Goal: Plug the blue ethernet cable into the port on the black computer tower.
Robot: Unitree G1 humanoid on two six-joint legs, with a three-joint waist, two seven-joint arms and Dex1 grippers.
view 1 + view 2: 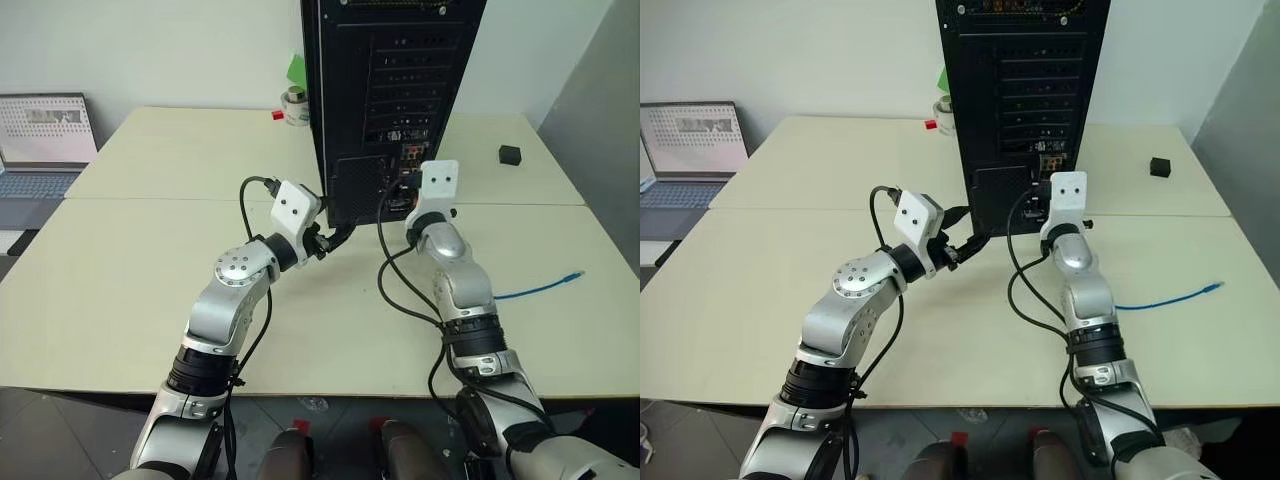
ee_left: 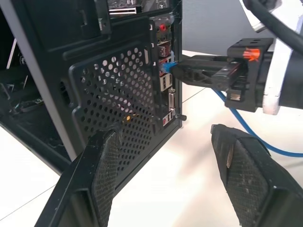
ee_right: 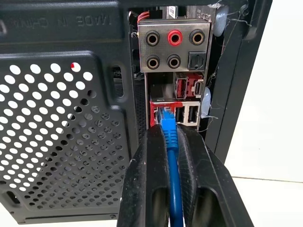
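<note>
The black computer tower (image 1: 390, 80) stands at the back of the table with its rear face toward me. My right gripper (image 3: 166, 133) is shut on the blue ethernet cable (image 3: 171, 156) just behind its plug. The plug's tip sits at the mouth of the port (image 3: 160, 111), under the audio jacks; how deep it is in I cannot tell. The rest of the cable (image 1: 540, 289) trails over the table to the right. My left gripper (image 2: 165, 142) hangs open and holds nothing, beside the tower's perforated grille (image 2: 118, 94), and looks across at the right gripper (image 2: 177, 72).
A small black cube (image 1: 511, 154) lies at the back right. An open laptop (image 1: 40, 150) stands at the far left. A white roll (image 1: 296, 106) and a small red piece (image 1: 277, 115) sit left of the tower. Black robot cables (image 1: 385, 270) loop near the right wrist.
</note>
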